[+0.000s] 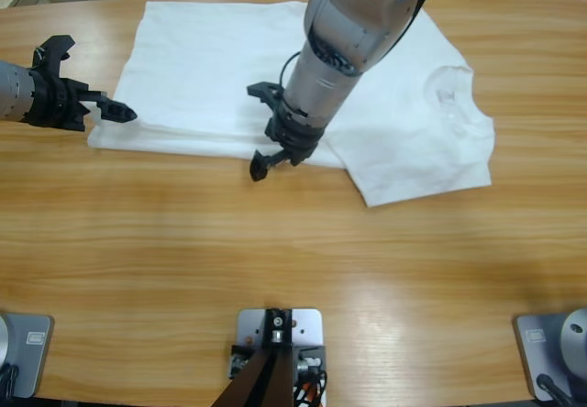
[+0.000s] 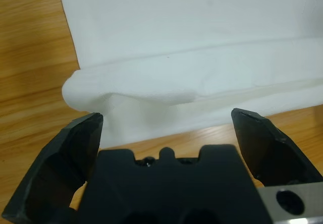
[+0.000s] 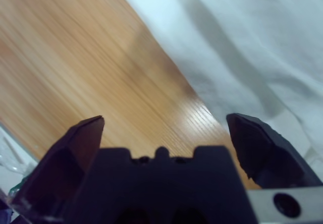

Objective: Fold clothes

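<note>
White T-shirt (image 1: 275, 77) lies flat on the far half of the wooden surface (image 1: 293, 260), collar (image 1: 449, 91) toward one end. The near long edge has been turned over, leaving a doubled band along the front; one sleeve or corner juts out near the collar end.

Left pincer (image 1: 87, 86) comes in from the side edge, low, at the hem-end corner of the shirt. Jaws spread, nothing between them. Its wrist view shows the rolled corner of the fold (image 2: 101, 95) just ahead of the open jaws, cloth not yet gripped.

Right pincer (image 1: 266, 127) hangs down from the top middle over the near folded edge. Jaws spread, empty. Its wrist view looks along the shirt's edge (image 3: 202, 82), with bare wood under one jaw and cloth under the other.

Step in hand, as I judge it: between folds, with both arms lining up on the near edge for a fresh grasp. Shirt only partly folded; most of the work remains.

Next move calls for each pincer to drop to the cloth and pinch both layers at once, then lift evenly. Risk: catching only the top layer and undoing the fold.
</note>
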Motion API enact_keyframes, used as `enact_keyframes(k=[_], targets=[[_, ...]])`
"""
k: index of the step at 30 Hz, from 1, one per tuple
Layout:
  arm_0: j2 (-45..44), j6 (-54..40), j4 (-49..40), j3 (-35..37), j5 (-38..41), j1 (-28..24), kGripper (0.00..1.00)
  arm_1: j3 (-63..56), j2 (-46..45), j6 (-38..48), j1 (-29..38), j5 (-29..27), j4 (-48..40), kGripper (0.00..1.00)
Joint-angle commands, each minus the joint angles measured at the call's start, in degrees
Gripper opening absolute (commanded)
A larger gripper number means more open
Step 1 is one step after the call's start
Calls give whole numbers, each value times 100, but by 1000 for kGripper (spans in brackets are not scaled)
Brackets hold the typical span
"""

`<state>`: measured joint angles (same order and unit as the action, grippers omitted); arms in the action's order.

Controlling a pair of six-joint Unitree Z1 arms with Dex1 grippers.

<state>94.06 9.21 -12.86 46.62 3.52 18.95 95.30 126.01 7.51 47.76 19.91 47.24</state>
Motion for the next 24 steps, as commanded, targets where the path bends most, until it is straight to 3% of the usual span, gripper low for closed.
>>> enact_keyframes(k=[1,24], targets=[[288,-84,-24,19,-64,38,1000,243,378,-208,-88,84,176,1000],[330,-86,-15,21,-71,30,1000,706,714,-466,-288,48,512,1000]])
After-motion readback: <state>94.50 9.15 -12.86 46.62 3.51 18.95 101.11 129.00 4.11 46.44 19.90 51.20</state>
